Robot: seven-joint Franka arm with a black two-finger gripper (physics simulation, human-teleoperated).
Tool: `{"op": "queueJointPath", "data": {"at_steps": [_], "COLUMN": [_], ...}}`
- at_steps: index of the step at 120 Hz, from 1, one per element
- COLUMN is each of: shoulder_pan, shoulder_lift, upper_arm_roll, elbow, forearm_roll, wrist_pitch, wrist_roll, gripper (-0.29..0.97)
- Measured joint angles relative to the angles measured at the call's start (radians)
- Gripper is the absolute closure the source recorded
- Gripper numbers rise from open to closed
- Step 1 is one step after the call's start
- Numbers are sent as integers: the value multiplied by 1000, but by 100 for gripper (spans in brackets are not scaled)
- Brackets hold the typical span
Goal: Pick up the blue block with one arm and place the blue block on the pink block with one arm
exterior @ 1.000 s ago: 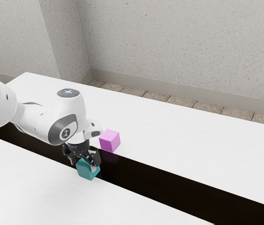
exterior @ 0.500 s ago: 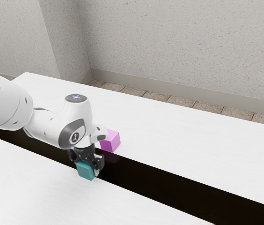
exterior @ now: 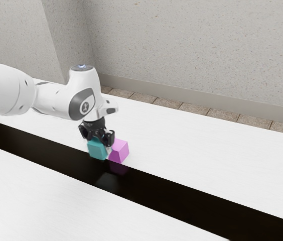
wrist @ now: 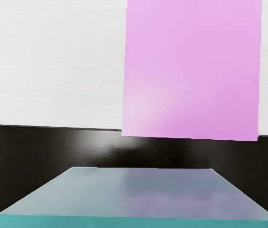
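Dark gap (exterior: 191,203) in the white table (exterior: 206,140) nearest; over its far edge the gripper (exterior: 99,141) is clamped on the blue block (exterior: 97,149), held off the surface. The block is cube-like with no evident long axis, slightly tilted, one vertical edge toward the camera. Just beyond, toward the exterior view's right, the pink block (exterior: 119,150) rests on the table; contact between blocks unclear.

The gripper (exterior: 100,141) is black, on a white arm (exterior: 11,95). The blue block (exterior: 97,149) in its jaws is blue-green. Just beside the jaws, the pink block (exterior: 119,150) is light purple-pink. The table (exterior: 206,145) is white, with a shiny black strip (exterior: 181,198) near the jaws. The wall (exterior: 181,45) is speckled grey.
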Motion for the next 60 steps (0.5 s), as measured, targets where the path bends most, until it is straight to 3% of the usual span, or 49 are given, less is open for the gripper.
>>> {"op": "queueJointPath", "data": {"at_steps": [60], "shoulder_pan": [139], "shoulder_lift": [174], "upper_arm_roll": [-129], "elbow": [327], "forearm_roll": [21], "wrist_pitch": [-214], "wrist_roll": [138], "gripper": [33]}}
